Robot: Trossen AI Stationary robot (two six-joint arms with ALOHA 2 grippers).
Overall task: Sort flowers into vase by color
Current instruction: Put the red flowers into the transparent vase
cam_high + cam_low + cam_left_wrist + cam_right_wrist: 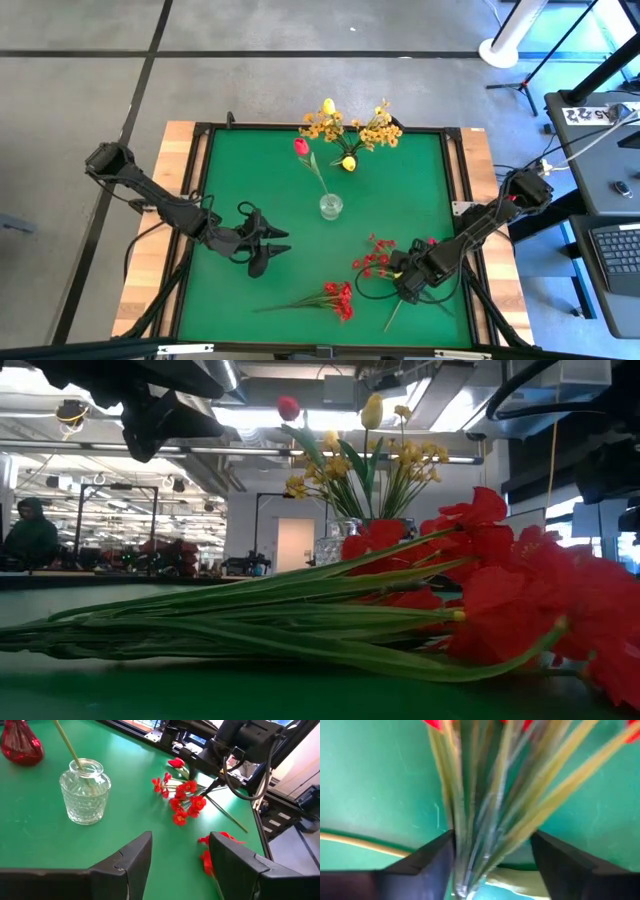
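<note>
Below, I am keeping my right gripper point(408, 287) straddling the red cluster's point(376, 257) stems, jaws spread; my left gripper point(270, 247) is hovering spread beside the vase point(331, 206) holding one red tulip point(301, 146).

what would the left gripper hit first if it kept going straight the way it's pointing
Probably bare green mat first; the left gripper points between the glass vase and the red blossom spray. Depth is uncertain.

We see the left arm reaching in from the table's left edge with its tool point(262, 243) spread open above the surface, while the right arm angles in from the right, its tool point(408, 284) low with fingers parted.
</note>
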